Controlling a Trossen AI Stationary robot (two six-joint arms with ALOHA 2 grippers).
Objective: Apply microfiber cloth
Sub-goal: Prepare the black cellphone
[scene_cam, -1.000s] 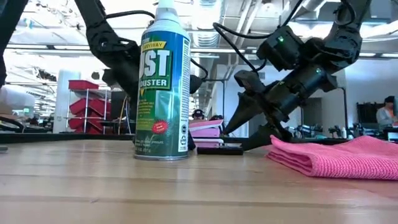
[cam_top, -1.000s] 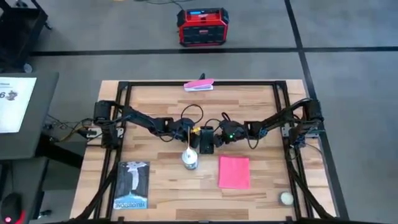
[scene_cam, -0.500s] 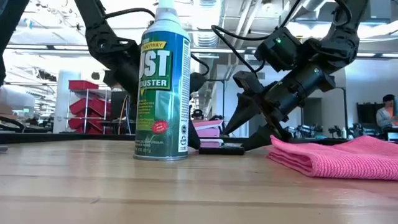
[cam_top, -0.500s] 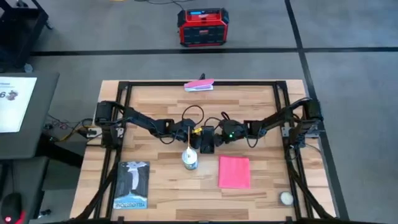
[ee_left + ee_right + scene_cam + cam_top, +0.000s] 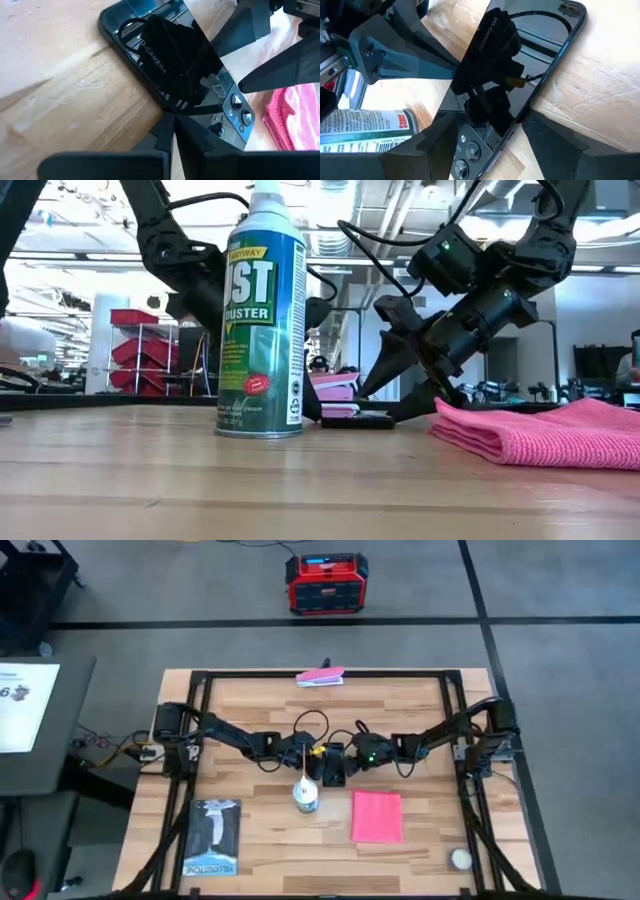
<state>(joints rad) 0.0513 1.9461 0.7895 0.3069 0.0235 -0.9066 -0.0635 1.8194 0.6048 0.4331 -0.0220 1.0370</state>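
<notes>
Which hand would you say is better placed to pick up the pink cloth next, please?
Probably the right hand. Both hands meet at the black phone, but the microfiber cloth lies on the right arm's side, just in front of it. The left hand would have to reach around the duster can.

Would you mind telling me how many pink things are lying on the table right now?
2. The pink cloth lies flat at the near right, beside the spray can. A smaller pink-and-white item sits at the table's far edge.

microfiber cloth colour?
Plain bright pink. The microfiber cloth shows best in the high view, lying flat on the table.
</notes>
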